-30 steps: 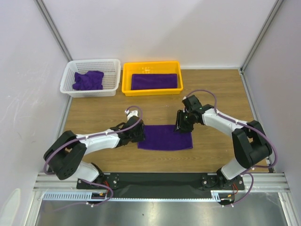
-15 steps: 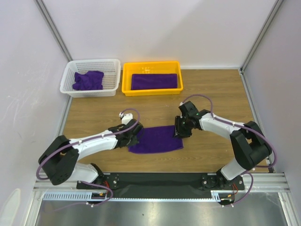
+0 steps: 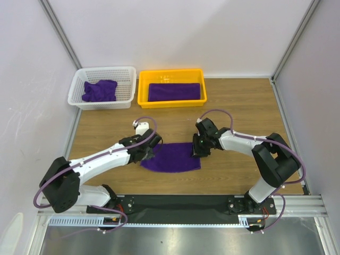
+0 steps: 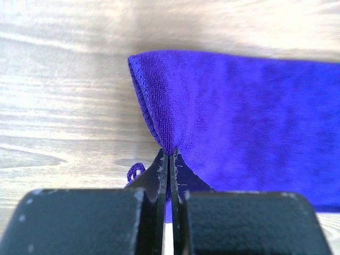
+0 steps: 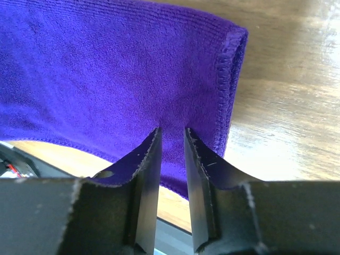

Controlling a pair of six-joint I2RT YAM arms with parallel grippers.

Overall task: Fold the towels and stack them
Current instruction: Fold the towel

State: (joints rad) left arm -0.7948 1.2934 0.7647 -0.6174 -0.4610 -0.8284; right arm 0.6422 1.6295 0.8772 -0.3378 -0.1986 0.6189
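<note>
folded towel (image 3: 176,92) in tray (image 3: 171,103); we see left gripper (image 3: 147,152) clamping second towel, right gripper (image 3: 197,151) part open over it; third towel (image 3: 99,90) unfolded.

I had the left gripper (image 4: 169,155) pinched tight on the stitched edge of the purple towel (image 4: 239,117), near its corner, wooden table (image 4: 64,95) underneath.

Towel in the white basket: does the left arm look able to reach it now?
Probably not yet: the left pincer is shut on the towel on the table. Otherwise the way looks free, as the basket is open on top.
</note>
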